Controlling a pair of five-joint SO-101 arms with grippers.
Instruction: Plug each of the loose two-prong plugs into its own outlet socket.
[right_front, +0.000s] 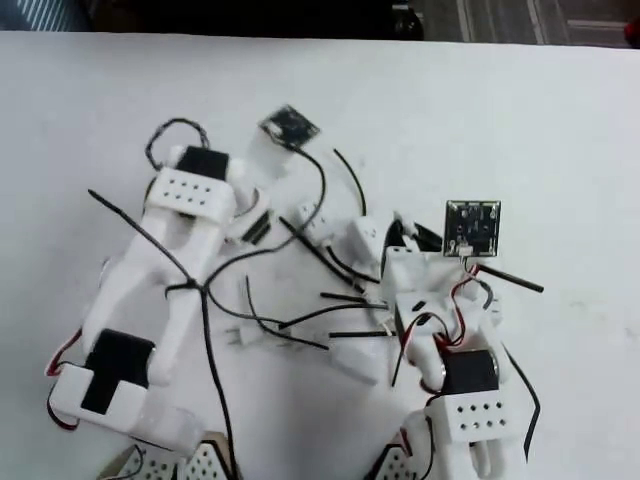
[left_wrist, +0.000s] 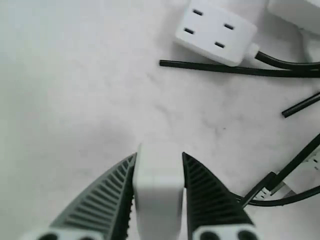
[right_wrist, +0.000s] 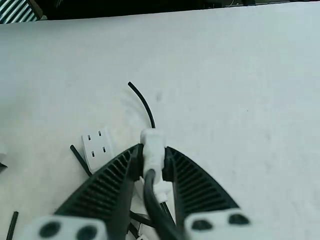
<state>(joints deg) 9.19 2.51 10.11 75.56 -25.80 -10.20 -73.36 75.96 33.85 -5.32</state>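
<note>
My left gripper is shut on a white plug body, held just above the bare table. A white outlet block with four slots lies ahead of it, a black cord leaving its side. My right gripper is shut on a white plug whose black cord runs back between the fingers. The same four-slot outlet block lies close beside it. In the high view the left gripper and the right gripper flank an outlet block at the table's middle.
Black cords cross the table between the two arms. A loose white plug and another white piece lie among them. A short black cord end curves ahead of the right gripper. The far table is bare white.
</note>
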